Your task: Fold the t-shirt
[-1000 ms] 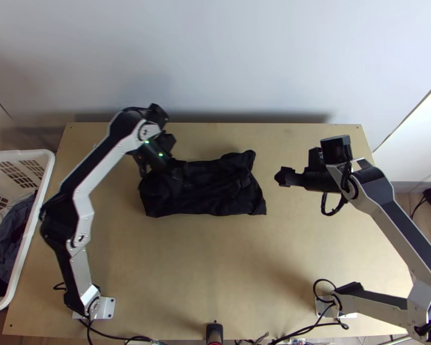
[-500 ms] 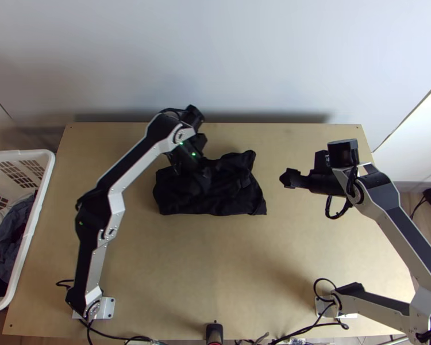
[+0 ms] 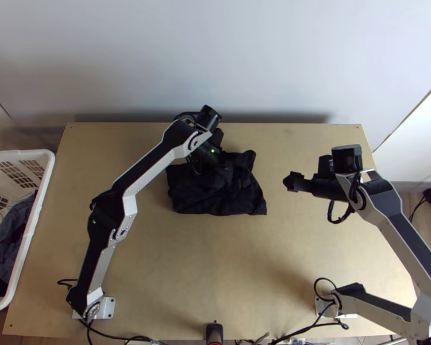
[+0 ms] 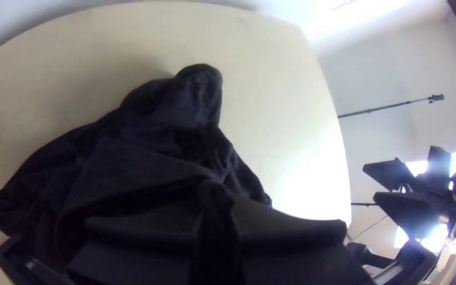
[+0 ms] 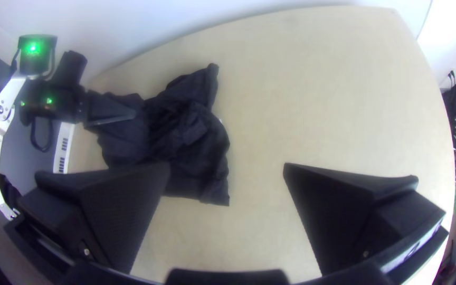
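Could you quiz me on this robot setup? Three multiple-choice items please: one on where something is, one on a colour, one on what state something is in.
1. Where is the white basket?
A) In the middle of the table
B) Beside the table, on the left arm's side
C) Beside the table, on the right arm's side

2. What colour is the t-shirt?
A) Red
B) White
C) Black or nearly black

3. How is the right claw?
A) Open
B) Shut on the t-shirt
C) Shut on nothing

1: B, the top view shows it past the table's edge on that side.
2: C, the cloth looks very dark in the top view.
3: A, the right wrist view shows its fingers wide apart.
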